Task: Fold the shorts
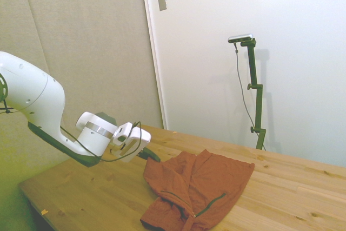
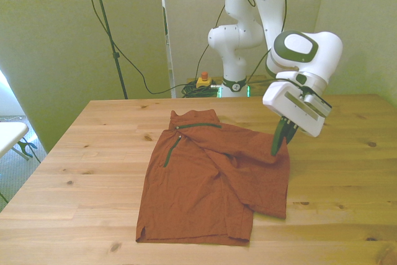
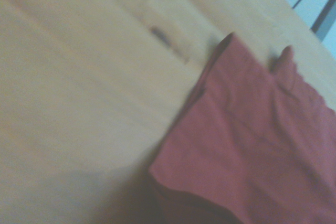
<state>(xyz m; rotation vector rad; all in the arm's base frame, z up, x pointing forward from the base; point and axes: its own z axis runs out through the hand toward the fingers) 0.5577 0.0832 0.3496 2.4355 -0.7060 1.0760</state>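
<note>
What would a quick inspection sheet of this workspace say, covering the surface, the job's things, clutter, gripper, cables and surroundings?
Surface: wooden table, bare wood around the garment.
Job's things: shorts, rust-orange, wrinkled, lying partly folded over themselves, green zip lines showing.
Clutter: nothing seen on the table.
Gripper: gripper at the shorts' edge on the front view's right; fingers look closed together, whether they pinch fabric is unclear.
Cables: black cables hang behind the table; one runs along the wrist.
Surroundings: plain walls; a red button box by the robot's base behind the table.

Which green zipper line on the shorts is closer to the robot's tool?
The crosswise zipper near the shorts' far edge sits closer to the tool than the slanted one, which lies toward the front view's left.
</note>
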